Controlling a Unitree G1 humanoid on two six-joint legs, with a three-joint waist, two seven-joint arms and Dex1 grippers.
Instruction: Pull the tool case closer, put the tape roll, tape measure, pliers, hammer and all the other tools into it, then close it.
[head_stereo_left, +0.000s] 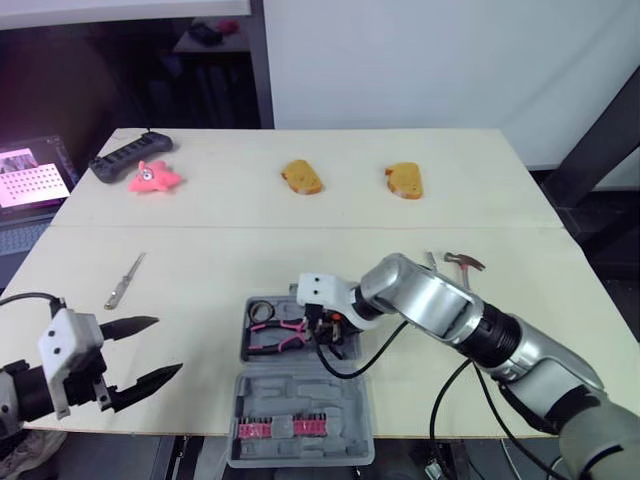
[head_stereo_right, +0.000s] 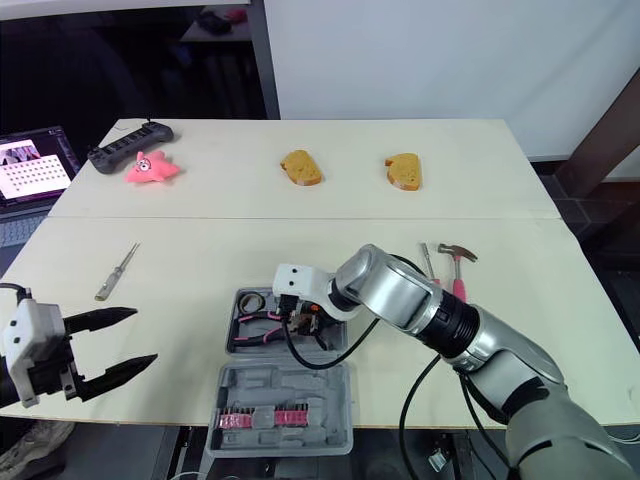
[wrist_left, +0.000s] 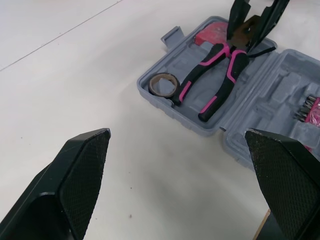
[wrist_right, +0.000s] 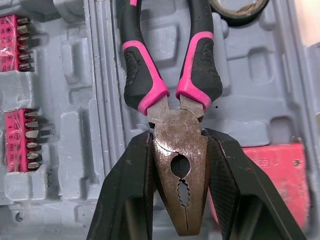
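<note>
The tool case (head_stereo_left: 300, 395) lies open at the near edge of the worktop (head_stereo_left: 250, 215), its lid folded toward the robot, evidently so that the tray can be reached. The right pincer (head_stereo_left: 325, 330) is set over the tray and is pinching the pliers (wrist_right: 179, 145) by the metal head, with the handles laid along their recess. A placing step is judged to be in hand. The left pincer (head_stereo_left: 165, 345) is held spread and empty, left of the case. The hammer (head_stereo_left: 466, 262) lies outside, right of the case, and a thin tool (head_stereo_left: 124, 281) lies well left of it. The tape roll (wrist_left: 162, 93) is seated in the tray corner. The worktop is pale board. Beyond the case, a pale wall, a large dark panel and a lit screen (head_stereo_left: 30, 175) are noted.
</note>
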